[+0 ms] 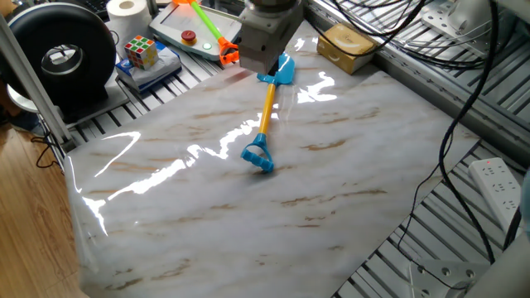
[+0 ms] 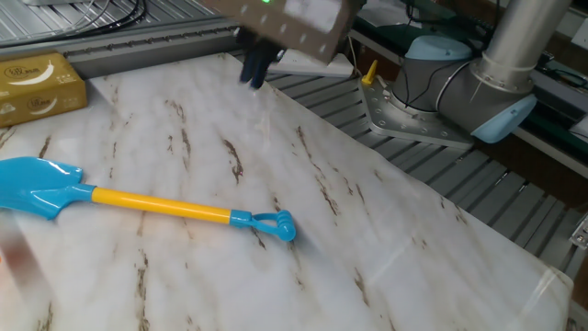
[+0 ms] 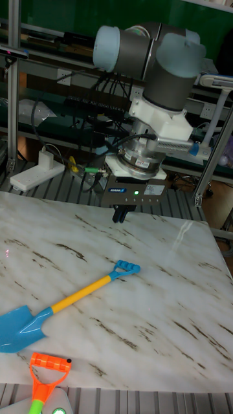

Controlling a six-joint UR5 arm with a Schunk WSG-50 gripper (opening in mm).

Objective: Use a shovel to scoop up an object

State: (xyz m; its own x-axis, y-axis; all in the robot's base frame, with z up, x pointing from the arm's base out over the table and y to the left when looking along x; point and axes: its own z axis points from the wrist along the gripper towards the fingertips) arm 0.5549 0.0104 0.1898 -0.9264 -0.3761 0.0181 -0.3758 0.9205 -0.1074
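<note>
Small plastic toy shovel (image 3: 61,303) with light-blue blade, orange-yellow shaft and blue D-shaped loop end lies flat on the white marble-patterned table (image 1: 331,190), untouched. The robot's dark two-finger gripper (image 3: 120,213) hangs above the table, high over the shovel, holding nothing; its fingers appear close together, though blur prevents telling if they are fully closed. The tan-yellow rectangular block (image 1: 348,46) rests at the table's edge, near the blade. A green-shafted toy tool with an orange head (image 1: 217,35) lies nearby.
</note>
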